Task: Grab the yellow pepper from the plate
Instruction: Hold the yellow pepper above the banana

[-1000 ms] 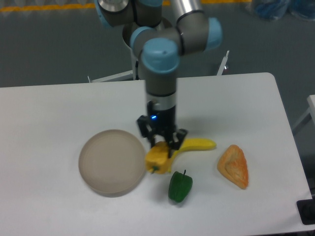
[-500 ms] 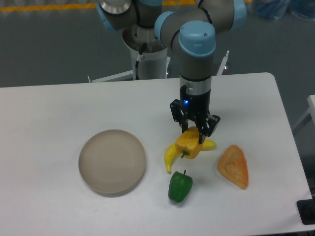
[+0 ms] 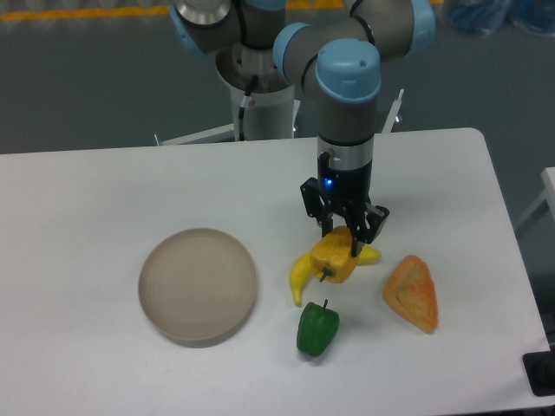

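Note:
The yellow pepper is a small blocky yellow-orange pepper held in my gripper, over the middle of the banana. The gripper points down at a slant and its fingers are shut on the pepper's top. The pepper may be touching the banana and table or hanging clear above them; I cannot tell which. The round beige-grey plate lies to the left on the white table, apart from the pepper, with nothing on it.
A green pepper lies just in front of the held pepper. An orange wedge-shaped item lies to the right. The banana's right end pokes out behind the pepper. The table's right edge is near the wedge.
The gripper carried the yellow pepper from beside the plate's right rim to the right, over the banana, then held it almost still in the last half second.

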`<state>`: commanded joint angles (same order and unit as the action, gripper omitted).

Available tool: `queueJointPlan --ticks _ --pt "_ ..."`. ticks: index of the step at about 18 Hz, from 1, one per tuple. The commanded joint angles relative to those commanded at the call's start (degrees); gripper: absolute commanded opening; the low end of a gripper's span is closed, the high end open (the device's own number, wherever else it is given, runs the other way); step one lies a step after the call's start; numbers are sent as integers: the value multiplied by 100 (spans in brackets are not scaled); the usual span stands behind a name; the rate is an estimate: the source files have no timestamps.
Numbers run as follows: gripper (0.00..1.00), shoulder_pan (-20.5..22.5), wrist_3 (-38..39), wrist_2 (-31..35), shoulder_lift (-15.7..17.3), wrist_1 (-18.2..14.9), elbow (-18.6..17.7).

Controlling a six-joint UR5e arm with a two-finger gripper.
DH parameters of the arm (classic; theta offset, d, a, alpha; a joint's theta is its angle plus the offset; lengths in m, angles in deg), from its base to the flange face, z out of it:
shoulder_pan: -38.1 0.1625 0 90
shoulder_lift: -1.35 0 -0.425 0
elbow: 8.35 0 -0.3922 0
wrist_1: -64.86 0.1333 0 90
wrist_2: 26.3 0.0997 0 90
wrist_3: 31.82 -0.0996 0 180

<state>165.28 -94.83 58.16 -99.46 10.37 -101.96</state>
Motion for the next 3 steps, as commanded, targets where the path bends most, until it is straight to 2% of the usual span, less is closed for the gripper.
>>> queueJointPlan --ticks 3 --pt "34 18 -9 -9 -9 -9 62"
